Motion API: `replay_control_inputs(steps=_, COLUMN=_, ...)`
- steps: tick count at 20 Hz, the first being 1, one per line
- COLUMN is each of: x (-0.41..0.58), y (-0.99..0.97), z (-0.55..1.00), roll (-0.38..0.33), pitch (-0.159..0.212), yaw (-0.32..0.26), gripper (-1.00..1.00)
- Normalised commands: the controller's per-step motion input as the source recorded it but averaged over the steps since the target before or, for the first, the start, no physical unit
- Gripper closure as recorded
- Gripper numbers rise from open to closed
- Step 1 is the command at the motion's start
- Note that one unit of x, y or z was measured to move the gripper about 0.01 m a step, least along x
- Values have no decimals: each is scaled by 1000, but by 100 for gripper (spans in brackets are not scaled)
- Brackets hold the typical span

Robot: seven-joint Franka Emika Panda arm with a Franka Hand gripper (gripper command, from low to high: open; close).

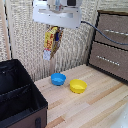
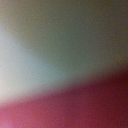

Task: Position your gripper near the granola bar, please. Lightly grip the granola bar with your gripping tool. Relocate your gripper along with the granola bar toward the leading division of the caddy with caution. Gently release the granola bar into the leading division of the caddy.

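Note:
In the exterior view my gripper hangs high above the table, its white head at the top of the picture. Its dark fingers are shut on the granola bar, a yellow and orange packet with a white lower end, hanging upright and slightly tilted. The bar is well above the blue bowl. The black caddy with thin dividers stands at the exterior view's lower left, below and to the left of the bar. The wrist view is a blur of grey-green, white and red, too close to make out.
A blue bowl and a yellow bowl sit on the light wooden table. A brown drawer cabinet stands at the exterior view's right. A woven screen stands behind.

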Motion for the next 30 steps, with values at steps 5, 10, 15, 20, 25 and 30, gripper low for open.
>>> replay_control_inputs(steps=5, x=-83, y=789, z=212, roll=0, pitch=77, yaw=-46, gripper=100)
replay_control_inputs(steps=10, x=0, y=758, z=94, roll=0, pitch=46, yaw=-113, gripper=100)
replay_control_inputs(steps=15, x=0, y=738, z=59, roll=0, pitch=40, yaw=-131, gripper=100)
replay_control_inputs(steps=20, x=0, y=755, z=11, roll=-7, pitch=53, yaw=-125, gripper=100)
replay_control_inputs(steps=25, x=-1, y=760, z=-3, roll=-41, pitch=59, yaw=-133, gripper=100)
replay_control_inputs(steps=30, x=-12, y=674, z=-71, roll=-52, pitch=41, yaw=-187, gripper=100)
